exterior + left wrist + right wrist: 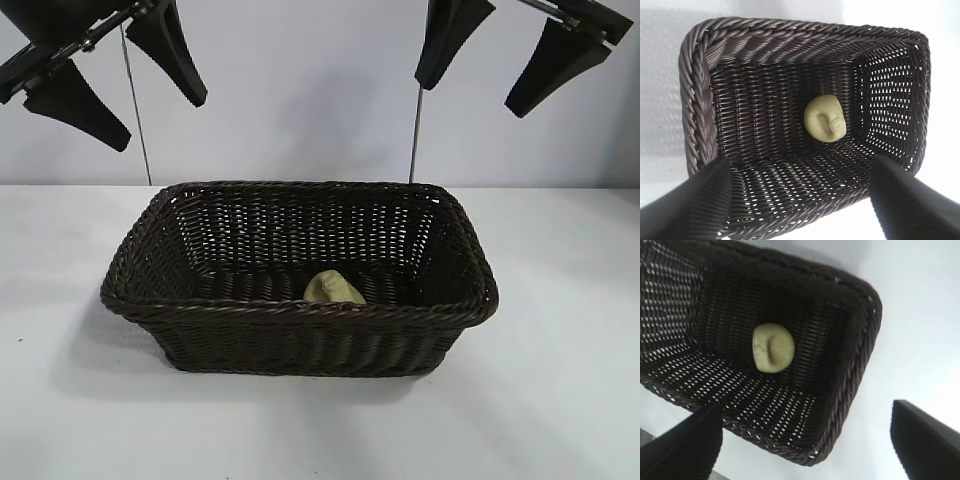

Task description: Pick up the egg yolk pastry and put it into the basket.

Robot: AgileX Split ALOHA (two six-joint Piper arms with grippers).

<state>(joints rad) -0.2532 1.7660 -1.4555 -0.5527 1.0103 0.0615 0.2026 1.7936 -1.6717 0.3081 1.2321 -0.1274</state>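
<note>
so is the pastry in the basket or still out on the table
In. The egg yolk pastry lies on the floor of the basket, walls all round; neither claw touches it.

Egg yolk pastry [773,347] lying inside basket [840,405] on its floor; right gripper [805,442] above basket, fingers [685,447] spread wide, empty.

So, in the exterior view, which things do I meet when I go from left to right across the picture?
Left gripper, open, hanging at the top left → basket's left rim → egg yolk pastry lying inside the basket → basket's right rim → right gripper, open, at the top right.
</note>
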